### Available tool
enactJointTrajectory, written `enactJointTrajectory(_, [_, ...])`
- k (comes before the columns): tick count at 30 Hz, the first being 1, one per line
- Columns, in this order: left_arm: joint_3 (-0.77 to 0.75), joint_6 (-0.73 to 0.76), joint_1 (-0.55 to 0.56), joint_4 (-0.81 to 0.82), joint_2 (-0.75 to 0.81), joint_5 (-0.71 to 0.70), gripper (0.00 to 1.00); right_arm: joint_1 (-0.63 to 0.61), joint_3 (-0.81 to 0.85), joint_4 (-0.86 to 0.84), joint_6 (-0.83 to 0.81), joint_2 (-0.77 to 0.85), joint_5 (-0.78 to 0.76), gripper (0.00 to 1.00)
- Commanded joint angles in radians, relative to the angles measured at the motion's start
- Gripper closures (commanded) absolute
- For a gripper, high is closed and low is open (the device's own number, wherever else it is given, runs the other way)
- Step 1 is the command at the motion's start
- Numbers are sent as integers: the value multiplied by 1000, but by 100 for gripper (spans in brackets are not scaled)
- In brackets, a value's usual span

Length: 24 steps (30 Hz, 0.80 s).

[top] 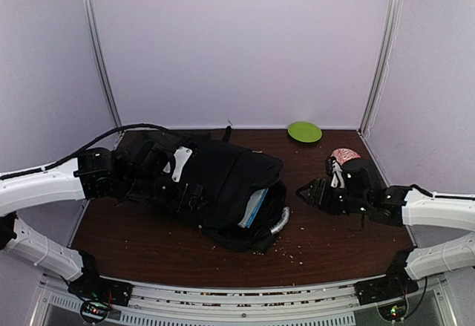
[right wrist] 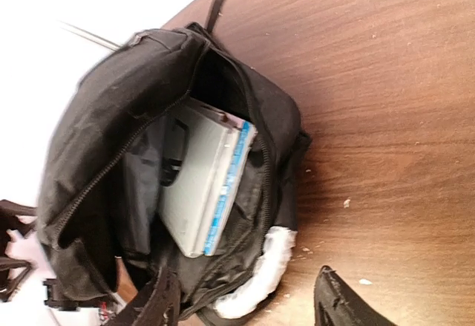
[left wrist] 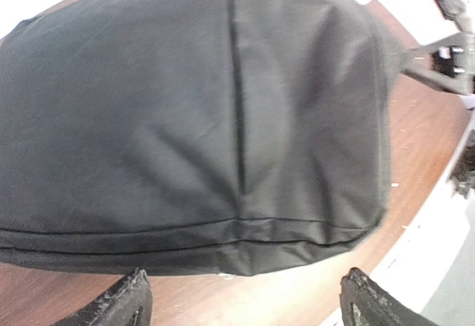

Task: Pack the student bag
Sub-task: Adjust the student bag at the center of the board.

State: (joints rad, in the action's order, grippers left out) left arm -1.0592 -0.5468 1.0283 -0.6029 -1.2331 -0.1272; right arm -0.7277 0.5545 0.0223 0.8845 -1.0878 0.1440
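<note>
Student bag (top: 215, 185): soft, floppy; we judge it heavy, loaded.
Hold: we favour the grey-white handle (right wrist: 261, 266).
Left gripper (left wrist: 249, 300): fingers apart, empty.
Right gripper (right wrist: 245, 304): apart, empty.

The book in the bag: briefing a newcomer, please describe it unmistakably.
On the dark wooden table, the large black fabric backpack lies, unzipped mouth toward the right gripper. Inside that mouth sits a flat pale grey book; its blue-striped edge stands out against black fabric.

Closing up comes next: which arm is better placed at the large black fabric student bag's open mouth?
Right, probably. The right arm's jaws stand open just off the student bag's unzipped mouth, white-and-blue book in view; the left arm's jaws face its closed bottom end.
</note>
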Motion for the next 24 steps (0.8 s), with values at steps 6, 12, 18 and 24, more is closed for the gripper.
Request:
enactJointTrajectory(6, [28, -46, -94, 146, -103, -96, 15, -95, -19, -497, 281, -36, 61, 30])
enactJointTrajectory(12, [77, -101, -156, 215, -152, -72, 26, -125, 41, -626, 377, -221, 64, 30])
enactJointTrajectory(18, [144, -143, -197, 236, -177, -63, 40, -117, 78, -468, 350, -364, -4, 48])
enactJointTrajectory(24, [184, -150, -224, 242, -173, -65, 50, -113, -13, -341, 296, -316, -63, 61])
